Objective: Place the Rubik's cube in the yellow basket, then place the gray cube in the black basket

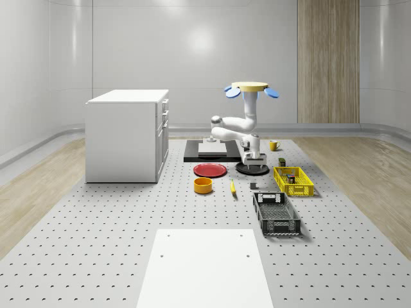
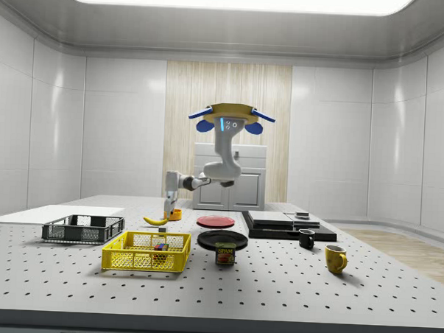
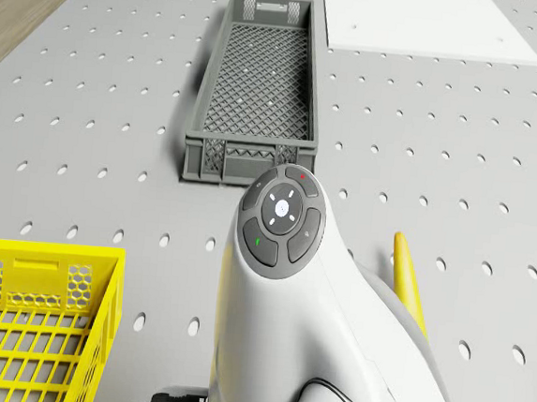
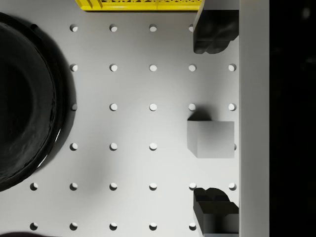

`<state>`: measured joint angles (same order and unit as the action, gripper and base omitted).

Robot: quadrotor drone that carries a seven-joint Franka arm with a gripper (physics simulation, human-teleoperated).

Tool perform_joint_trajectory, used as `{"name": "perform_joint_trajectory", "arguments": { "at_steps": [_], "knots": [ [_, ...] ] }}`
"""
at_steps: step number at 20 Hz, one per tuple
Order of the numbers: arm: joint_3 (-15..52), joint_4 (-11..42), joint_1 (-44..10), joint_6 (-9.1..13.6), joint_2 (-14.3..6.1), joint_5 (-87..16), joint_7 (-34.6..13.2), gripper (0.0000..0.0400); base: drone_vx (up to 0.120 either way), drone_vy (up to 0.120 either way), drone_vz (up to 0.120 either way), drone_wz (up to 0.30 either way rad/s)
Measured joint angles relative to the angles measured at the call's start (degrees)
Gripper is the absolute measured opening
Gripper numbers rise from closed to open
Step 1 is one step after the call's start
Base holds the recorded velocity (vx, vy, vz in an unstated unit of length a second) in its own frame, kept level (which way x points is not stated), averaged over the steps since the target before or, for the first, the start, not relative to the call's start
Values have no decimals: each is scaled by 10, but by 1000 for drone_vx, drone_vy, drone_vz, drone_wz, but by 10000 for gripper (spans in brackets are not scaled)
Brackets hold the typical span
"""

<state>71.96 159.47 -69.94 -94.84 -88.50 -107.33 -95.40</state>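
The Rubik's cube (image 2: 160, 246) lies inside the yellow basket (image 2: 146, 260), which also appears in the whole-scene view as the yellow basket (image 1: 293, 182). On the table the gray cube (image 4: 211, 139) sits between my two dark fingertips (image 4: 215, 32), with the gripper (image 4: 215, 121) open above it. In the whole-scene view the gripper (image 1: 255, 168) hangs just above and behind the gray cube (image 1: 253, 186). The black basket (image 1: 276, 214) stands nearer the front, and the black basket (image 3: 255, 87) holds nothing. The drone (image 1: 250, 88) hovers over the black plate.
A black plate (image 4: 24, 98) lies close beside the gripper. Near it are a red plate (image 1: 210, 170), an orange bowl (image 1: 203, 185) and a banana (image 1: 232, 187). A can (image 2: 225, 253), a black mug (image 2: 306, 238) and a yellow mug (image 2: 335, 258) stand nearby. A white cabinet (image 1: 127, 135) stands on the whole-scene view's left.
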Motion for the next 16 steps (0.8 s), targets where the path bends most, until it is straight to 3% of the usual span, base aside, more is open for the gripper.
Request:
{"name": "perform_joint_trajectory", "arguments": {
  "at_steps": [2,7,14,16],
  "knots": [
    [0,0,0,0,0,0,0,400,0,0,-120,0],
    [0,0,0,0,0,0,0,400,0,-104,-120,0],
    [0,0,0,0,0,0,0,400,114,0,0,0],
    [0,0,0,0,0,0,0,400,0,0,0,0]
  ]
}}
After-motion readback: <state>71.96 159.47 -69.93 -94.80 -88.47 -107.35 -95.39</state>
